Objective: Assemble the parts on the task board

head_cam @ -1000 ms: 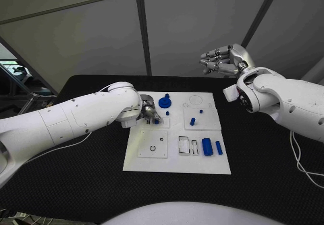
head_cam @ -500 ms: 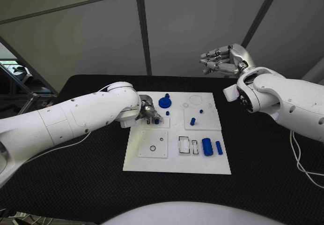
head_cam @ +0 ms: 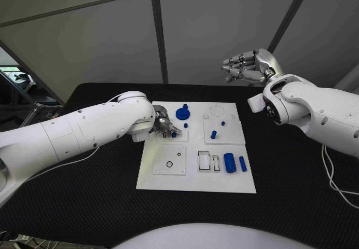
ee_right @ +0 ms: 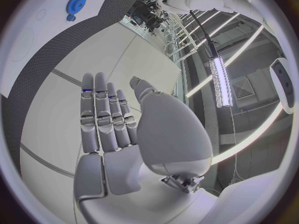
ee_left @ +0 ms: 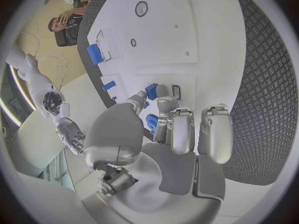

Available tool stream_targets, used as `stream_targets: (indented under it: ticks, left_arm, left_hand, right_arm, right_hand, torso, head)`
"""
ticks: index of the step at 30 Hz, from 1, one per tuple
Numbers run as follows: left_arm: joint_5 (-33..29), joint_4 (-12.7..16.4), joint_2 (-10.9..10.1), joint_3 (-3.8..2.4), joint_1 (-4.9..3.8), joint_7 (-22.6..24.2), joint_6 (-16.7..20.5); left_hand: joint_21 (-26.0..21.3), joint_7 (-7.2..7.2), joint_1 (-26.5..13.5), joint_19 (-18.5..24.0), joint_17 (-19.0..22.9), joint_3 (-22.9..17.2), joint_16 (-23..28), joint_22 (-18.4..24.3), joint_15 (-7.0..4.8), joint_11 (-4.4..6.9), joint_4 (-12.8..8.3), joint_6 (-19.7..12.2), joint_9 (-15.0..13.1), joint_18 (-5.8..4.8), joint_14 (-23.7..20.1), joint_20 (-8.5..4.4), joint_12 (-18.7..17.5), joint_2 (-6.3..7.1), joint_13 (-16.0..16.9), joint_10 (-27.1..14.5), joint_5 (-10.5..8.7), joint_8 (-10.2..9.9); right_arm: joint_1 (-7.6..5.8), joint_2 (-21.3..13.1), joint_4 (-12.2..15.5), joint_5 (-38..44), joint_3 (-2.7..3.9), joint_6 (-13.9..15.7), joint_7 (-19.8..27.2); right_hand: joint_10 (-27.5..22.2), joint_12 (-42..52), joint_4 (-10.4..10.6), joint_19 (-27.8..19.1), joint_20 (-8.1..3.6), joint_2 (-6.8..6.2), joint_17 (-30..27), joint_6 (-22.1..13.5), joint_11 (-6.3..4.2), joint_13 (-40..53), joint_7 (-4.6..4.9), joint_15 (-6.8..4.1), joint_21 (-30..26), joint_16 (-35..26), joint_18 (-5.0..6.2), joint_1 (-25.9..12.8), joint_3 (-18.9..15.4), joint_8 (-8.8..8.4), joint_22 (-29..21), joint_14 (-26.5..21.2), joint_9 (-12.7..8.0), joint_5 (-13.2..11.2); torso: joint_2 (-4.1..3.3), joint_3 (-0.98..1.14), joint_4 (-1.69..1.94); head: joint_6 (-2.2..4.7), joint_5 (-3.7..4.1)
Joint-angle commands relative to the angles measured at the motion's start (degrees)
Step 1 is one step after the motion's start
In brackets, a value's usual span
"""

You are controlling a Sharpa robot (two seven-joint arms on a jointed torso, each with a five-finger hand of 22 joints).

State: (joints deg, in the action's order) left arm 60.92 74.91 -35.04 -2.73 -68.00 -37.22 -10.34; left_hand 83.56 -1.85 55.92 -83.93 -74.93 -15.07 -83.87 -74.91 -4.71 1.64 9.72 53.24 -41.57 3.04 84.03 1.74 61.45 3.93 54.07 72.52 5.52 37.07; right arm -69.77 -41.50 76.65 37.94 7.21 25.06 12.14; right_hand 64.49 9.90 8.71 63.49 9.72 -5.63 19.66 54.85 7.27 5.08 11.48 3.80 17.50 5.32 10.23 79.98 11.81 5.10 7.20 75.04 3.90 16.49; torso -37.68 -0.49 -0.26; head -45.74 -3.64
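A small blue part [ee_left: 151,91] is pinched between the thumb and a fingertip of the left hand [head_cam: 164,124], low over the left area of the white task board [head_cam: 196,181]. In the left wrist view a second small blue piece [ee_left: 151,120] is seen just beneath the curled fingers [ee_left: 182,129]; whether it is touched cannot be told. Just beyond the left hand a blue gear [head_cam: 182,113] is seated on the board, and to its right two short blue pegs [head_cam: 213,134] stand on a raised tile. Further toward the robot, a blue cylinder [head_cam: 230,162] and a slimmer blue bar [head_cam: 242,163] lie side by side near the board's right edge. The right hand [head_cam: 245,66] is held high above the far right of the black table [head_cam: 90,207], well apart from the board; its fingers are loosely spread and nothing is held.
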Motion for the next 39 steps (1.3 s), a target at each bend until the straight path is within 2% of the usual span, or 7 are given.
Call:
stream_targets:
  ticks: [1, 5, 16, 22, 28, 32, 39]
  left_arm:
    - [0.35, 0.26, -0.17, 0.05, 0.09, -0.52, 0.62]
    - [0.35, 0.72, -0.25, -0.71, 0.10, 0.01, 1.61]
    - [0.35, 2.86, -0.99, -5.12, 0.13, 0.85, 2.60]
    - [0.36, 3.63, -1.81, -6.78, 0.05, 0.34, 1.33]
    - [0.35, 2.51, -2.56, -7.37, -0.85, -0.62, -1.66]
    - [0.35, -0.06, -2.59, -7.50, -1.92, 0.86, -1.80]
    - [0.34, -7.95, -1.59, -7.54, -3.96, 5.69, 0.15]
  left_hand:
    - [0.29, -0.11, 0.52, -2.27, -9.91, 0.72, 0.19, -7.44, -0.34, 0.20, 0.23, 0.20, -0.07, -1.13, 4.30, -0.46, 0.15, -0.41, -0.04, -0.32, -0.11, -0.08]
    - [0.19, -0.10, 0.68, -2.22, -9.90, 1.56, 0.20, -7.35, -0.35, 0.21, 0.60, 0.16, -0.13, -1.10, 4.30, -0.47, 0.17, -0.57, -0.09, -0.33, -0.05, -0.08]
    - [0.05, -0.14, 1.09, -2.15, -9.89, 3.05, 0.22, -7.23, -0.34, 0.18, 1.14, -0.05, -0.21, -1.06, 4.29, -0.47, 0.14, -0.62, -0.26, -0.46, 0.13, -0.12]
    - [-0.32, -0.22, 1.52, -1.94, -9.85, 4.10, 0.28, -6.83, -0.29, 0.11, 1.41, -0.30, -0.24, -0.96, 4.28, -0.44, -0.30, -0.54, -0.85, -0.89, 0.18, -0.22]
    - [-2.47, -0.98, 3.48, -0.62, -9.75, 6.27, 0.41, -4.45, 0.20, -0.50, 1.71, -1.95, -0.02, -0.38, 4.23, -0.07, -3.40, -0.98, -4.61, -3.93, 0.54, -1.13]
    - [-8.02, -3.32, 6.79, 2.85, -7.68, 7.26, 3.13, 1.58, 1.73, -2.55, 1.27, -6.79, 2.79, 0.99, 3.14, 1.06, -10.57, -2.01, -12.57, -11.11, 1.10, -5.57]
    - [-13.94, -4.90, 9.96, 6.12, -4.17, 9.72, 7.58, 7.35, 3.21, -4.04, 1.58, -8.21, 7.88, 2.41, 1.21, 2.72, -11.56, -2.64, -14.02, -13.80, 1.10, -9.94]
  right_arm:
    - [-0.10, 0.00, 0.01, 0.12, 0.05, -0.26, 0.28]
    - [-0.10, 0.03, -0.11, 0.12, 0.05, -0.26, 0.31]
    - [-0.08, 0.28, -0.79, 0.12, 0.05, -0.29, 0.38]
    - [-0.08, 0.31, -1.08, 0.12, 0.05, -0.31, 0.37]
    - [-0.08, 0.22, -1.20, 0.12, 0.04, -0.34, 0.31]
    - [-0.08, 0.20, -1.23, 0.12, 0.04, -0.37, 0.29]
    - [-0.08, 0.03, -1.29, 0.12, 0.04, -0.55, 0.41]
  right_hand:
    - [-0.19, -0.40, -0.02, 0.32, 0.12, 0.10, -0.10, -0.11, 0.43, -0.07, 0.38, 0.09, -0.38, -0.27, 0.20, -0.70, -0.49, -0.30, -0.10, 0.12, 0.04, 0.23]
    - [-0.19, -0.40, -0.02, 0.32, 0.12, 0.10, -0.10, -0.11, 0.43, -0.07, 0.38, 0.09, -0.38, -0.27, 0.20, -0.70, -0.49, -0.30, -0.10, 0.12, 0.04, 0.23]
    - [-0.21, -0.41, 0.10, 0.35, 0.17, 0.18, -0.13, -0.14, 0.46, -0.11, 0.40, 0.13, -0.53, -0.36, 0.21, -0.93, -0.62, -0.33, -0.19, 0.14, 0.05, 0.23]
    - [-0.21, -0.41, 0.10, 0.35, 0.17, 0.18, -0.13, -0.14, 0.46, -0.11, 0.40, 0.13, -0.53, -0.36, 0.21, -0.93, -0.62, -0.33, -0.19, 0.14, 0.05, 0.23]
    - [-0.21, -0.41, 0.10, 0.35, 0.17, 0.18, -0.13, -0.14, 0.46, -0.11, 0.40, 0.13, -0.53, -0.36, 0.21, -0.93, -0.62, -0.33, -0.19, 0.14, 0.05, 0.23]
    - [-0.21, -0.40, 0.15, 0.38, 0.19, 0.24, -0.14, -0.15, 0.46, -0.13, 0.40, 0.14, -0.62, -0.40, 0.22, -1.04, -0.68, -0.33, -0.24, 0.16, 0.05, 0.25]
    - [0.13, -0.24, -0.07, 0.58, 0.16, 0.56, -0.18, 0.29, 0.28, -0.16, 0.21, 0.02, -0.88, -0.53, 0.29, -0.74, -0.55, -0.11, -0.42, 0.29, 0.16, 0.37]
  torso:
    - [-0.03, -0.04, 0.00]
    - [-0.01, -0.05, 0.02]
    - [0.03, -0.03, 0.03]
    - [0.01, 0.00, -0.01]
    - [0.02, 0.02, 0.04]
    - [-0.01, 0.01, 0.04]
    - [-0.04, 0.06, -0.14]
  head:
    - [0.06, 0.07]
    - [0.14, 0.08]
    - [0.44, -0.01]
    - [0.61, -0.03]
    - [0.93, 0.06]
    - [1.33, 0.05]
    - [2.06, -0.20]
